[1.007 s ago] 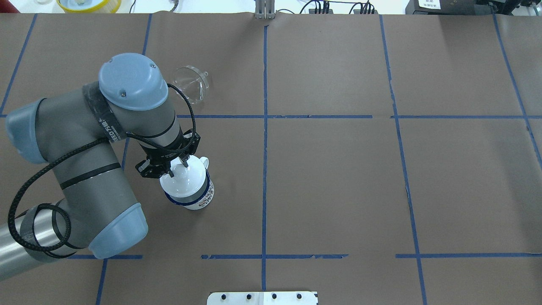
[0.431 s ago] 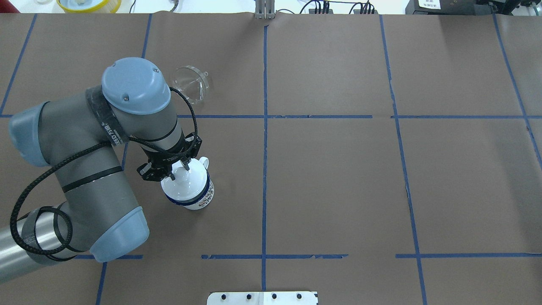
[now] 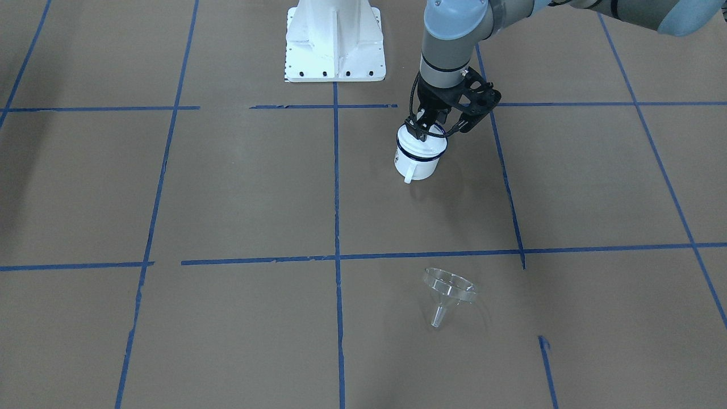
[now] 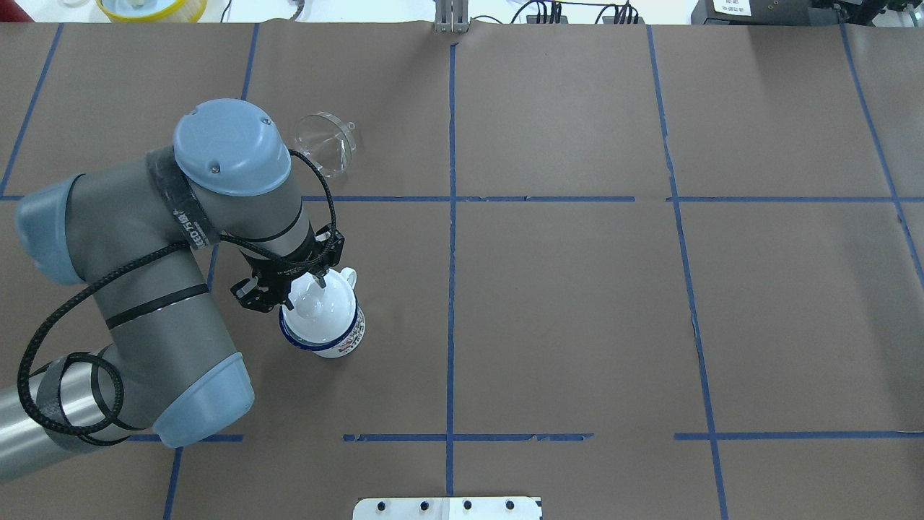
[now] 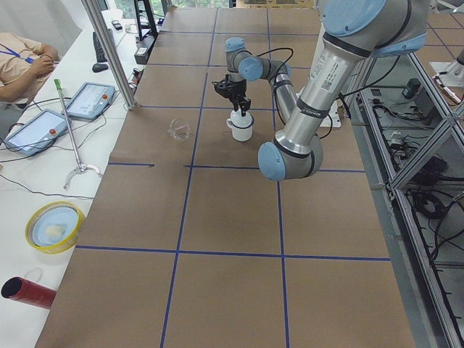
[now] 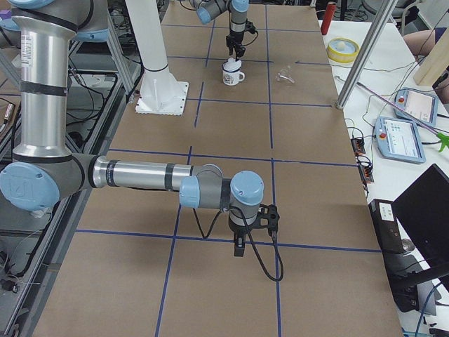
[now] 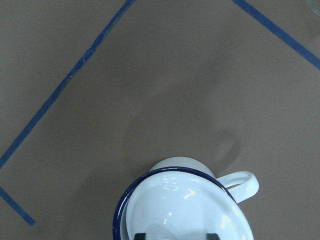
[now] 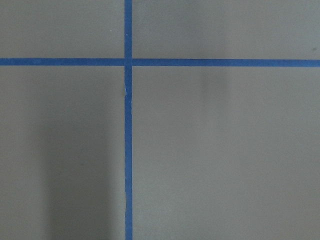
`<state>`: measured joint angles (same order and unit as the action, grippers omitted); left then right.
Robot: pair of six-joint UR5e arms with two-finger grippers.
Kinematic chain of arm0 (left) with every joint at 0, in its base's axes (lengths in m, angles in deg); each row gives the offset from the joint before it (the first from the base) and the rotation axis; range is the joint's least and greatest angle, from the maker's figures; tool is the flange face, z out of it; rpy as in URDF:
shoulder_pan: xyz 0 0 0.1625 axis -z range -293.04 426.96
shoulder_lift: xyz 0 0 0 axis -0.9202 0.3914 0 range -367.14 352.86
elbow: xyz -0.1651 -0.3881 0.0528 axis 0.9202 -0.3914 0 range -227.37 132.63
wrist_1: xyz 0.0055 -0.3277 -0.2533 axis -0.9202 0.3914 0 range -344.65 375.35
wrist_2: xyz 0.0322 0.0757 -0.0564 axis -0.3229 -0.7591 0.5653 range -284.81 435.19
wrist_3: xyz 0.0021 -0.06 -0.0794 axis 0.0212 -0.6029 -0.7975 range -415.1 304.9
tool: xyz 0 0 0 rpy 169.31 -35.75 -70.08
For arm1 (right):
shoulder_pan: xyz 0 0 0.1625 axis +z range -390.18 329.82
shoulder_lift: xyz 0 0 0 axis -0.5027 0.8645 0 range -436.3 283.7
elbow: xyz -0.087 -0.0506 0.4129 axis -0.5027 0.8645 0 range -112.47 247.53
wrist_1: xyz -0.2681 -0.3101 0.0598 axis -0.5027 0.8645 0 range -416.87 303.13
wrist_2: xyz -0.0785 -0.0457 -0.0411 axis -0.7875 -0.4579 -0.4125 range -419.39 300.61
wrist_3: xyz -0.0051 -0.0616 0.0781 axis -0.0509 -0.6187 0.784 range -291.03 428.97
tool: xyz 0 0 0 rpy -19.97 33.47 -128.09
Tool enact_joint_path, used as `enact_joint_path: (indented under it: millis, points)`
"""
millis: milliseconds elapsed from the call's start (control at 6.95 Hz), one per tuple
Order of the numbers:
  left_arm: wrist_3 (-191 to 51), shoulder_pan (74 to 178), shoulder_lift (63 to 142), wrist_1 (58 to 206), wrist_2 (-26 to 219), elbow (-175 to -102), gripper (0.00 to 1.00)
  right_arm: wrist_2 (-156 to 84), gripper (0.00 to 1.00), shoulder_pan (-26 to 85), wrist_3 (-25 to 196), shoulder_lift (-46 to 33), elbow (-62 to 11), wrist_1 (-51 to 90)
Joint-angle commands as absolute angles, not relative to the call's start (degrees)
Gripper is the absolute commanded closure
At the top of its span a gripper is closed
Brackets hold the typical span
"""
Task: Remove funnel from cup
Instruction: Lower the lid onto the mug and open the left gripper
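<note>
Overhead exterior puts the left fingers (image 4: 316, 277) apart over the white top of the cup (image 4: 336, 339), one on each side of its middle. I cannot tell whether they press on anything. The cup stands upright on the desk (image 4: 577, 303). The funnel (image 4: 326, 143) is not in it. It lies tipped over on the desk, well apart, across a blue tape line (image 4: 469, 198) on the side away from the robot's base. In the front-facing view its rim faces the cup and its spout points away. The task looks done. The right fingers (image 6: 238, 249) hang far off, open and empty, so the left arm is nearer.
</note>
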<state>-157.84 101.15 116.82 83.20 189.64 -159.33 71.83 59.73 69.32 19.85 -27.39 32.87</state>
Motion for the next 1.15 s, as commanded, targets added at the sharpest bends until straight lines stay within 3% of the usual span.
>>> enact_joint_path:
  millis: [0,719,1007]
  points:
    - [-157.8,101.2,116.7,83.2,189.5,-159.7,0.09,71.8,0.0,59.7,69.3,19.9,-27.4,32.9]
    - [-157.0,101.1,116.3,83.2,189.4,-159.7,0.09,71.8,0.0,59.7,69.3,19.9,-27.4,32.9]
    - [-151.8,102.5,115.0,83.6,189.2,-161.7,0.0,71.8,0.0,59.7,69.3,19.9,-27.4,32.9]
